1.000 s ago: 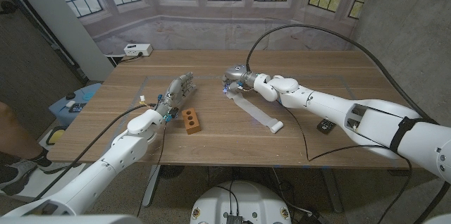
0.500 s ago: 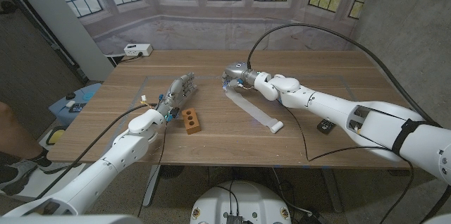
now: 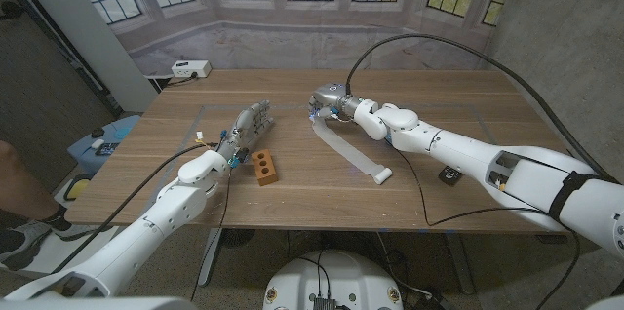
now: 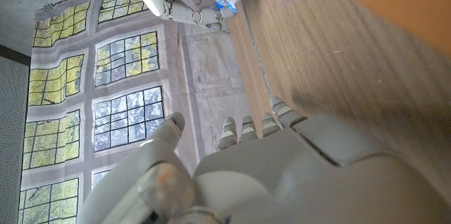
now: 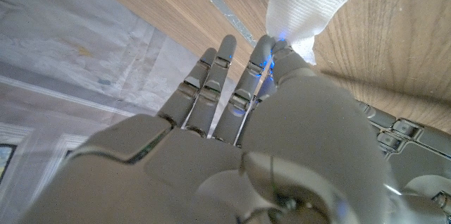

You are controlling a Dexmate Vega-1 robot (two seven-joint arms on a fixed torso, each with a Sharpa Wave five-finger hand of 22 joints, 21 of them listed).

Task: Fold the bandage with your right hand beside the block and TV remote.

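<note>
Right hand point(image 3: 330, 107) has lifted slightly, pinching bandage point(image 3: 349, 151) end | strip lies unfolded right of block point(image 3: 263, 166), roll end apparently grounded | left hand point(image 3: 246, 127) open, idle | fold barely begun

Right arm reaches far across the table, right hand point(image 3: 330, 107) up off the surface — thumb and a finger pinch the end of the bandage point(image 3: 349, 152), other fingers point(image 5: 211, 83) straight. Left hand point(image 3: 246, 126) hovers above the tabletop, holding nothing, fingers extended and close together.
</note>
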